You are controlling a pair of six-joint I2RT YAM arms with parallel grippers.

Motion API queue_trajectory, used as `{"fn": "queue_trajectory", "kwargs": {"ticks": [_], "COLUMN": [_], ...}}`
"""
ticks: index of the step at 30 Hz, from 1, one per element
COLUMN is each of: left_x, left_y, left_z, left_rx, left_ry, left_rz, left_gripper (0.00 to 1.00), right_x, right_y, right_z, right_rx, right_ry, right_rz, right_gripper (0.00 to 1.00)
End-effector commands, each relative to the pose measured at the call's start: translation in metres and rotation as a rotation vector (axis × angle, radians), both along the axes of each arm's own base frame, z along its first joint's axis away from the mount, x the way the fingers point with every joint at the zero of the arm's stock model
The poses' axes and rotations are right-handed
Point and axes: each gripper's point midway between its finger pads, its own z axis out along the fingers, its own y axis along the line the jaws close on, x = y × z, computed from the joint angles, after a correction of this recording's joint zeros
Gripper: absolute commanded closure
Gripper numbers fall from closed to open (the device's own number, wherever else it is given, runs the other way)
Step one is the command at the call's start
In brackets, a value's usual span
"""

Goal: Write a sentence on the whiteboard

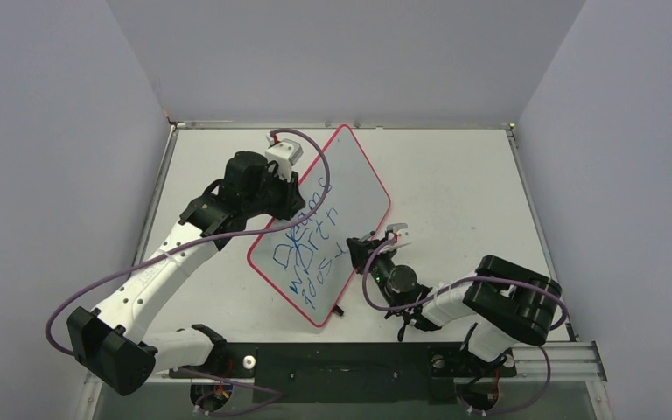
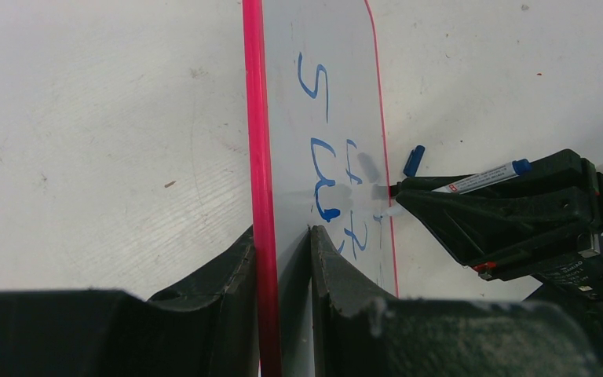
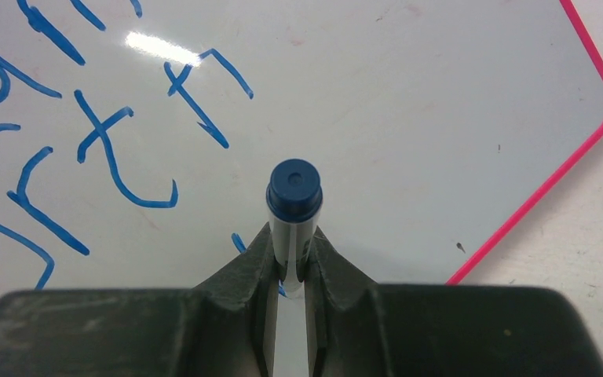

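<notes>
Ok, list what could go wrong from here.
1. The left fingers pinch the whiteboard only by its thin rim; marker pressure could make it pivot or slip.
2. The marker sits in a narrow pinch of the right fingers; it might slide or tilt mid-stroke.
3. The right fingers work close to the sentence and may smudge it.

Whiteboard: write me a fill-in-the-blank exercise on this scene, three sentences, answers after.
1. The left gripper clamps the whiteboard; the right gripper holds a ___.
2. The sentence is written in ___ ink.
3. It fills ___ uneven lines.
Missing: marker; blue; three.
</notes>
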Motion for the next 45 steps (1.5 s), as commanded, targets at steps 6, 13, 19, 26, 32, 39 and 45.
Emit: {"fn": "queue_trajectory", "kwargs": {"ticks": [6, 13, 19, 26, 32, 39, 45], "left_x": [0.02, 0.02, 0.02, 0.019, 0.019, 0.019, 0.019], "left_y": [0.006, 0.006, 0.007, 0.007, 0.007, 0.007, 0.007], "left_z": [0.032, 0.033, 0.033, 0.034, 0.035, 0.034, 0.036], "left_rx": [0.026, 0.023, 0.024, 0.022, 0.021, 0.02, 0.019], "left_ry": [-0.181, -0.183, -0.184, -0.186, -0.188, -0.187, -0.19], "left_rz": [0.013, 0.012, 0.013, 0.013, 0.014, 0.013, 0.012], "left_gripper": [1.0, 1.0, 1.0, 1.0, 1.0, 1.0, 1.0], "right_x": [0.0, 0.002, 0.008, 0.014, 0.018, 0.015, 0.013], "right_y": [-0.009, -0.003, 0.008, 0.015, 0.012, 0.001, -0.002], "right_z": [0.019, 0.053, 0.062, 0.065, 0.051, 0.017, -0.001], "right_rx": [-0.047, -0.012, 0.026, 0.089, 0.087, 0.052, 0.042], "right_ry": [-0.033, -0.093, -0.115, -0.121, -0.102, -0.041, 0.002], "right_rz": [-0.031, -0.018, -0.013, -0.018, -0.032, -0.057, -0.066], "right_gripper": [1.0, 1.0, 1.0, 1.0, 1.0, 1.0, 1.0]}}
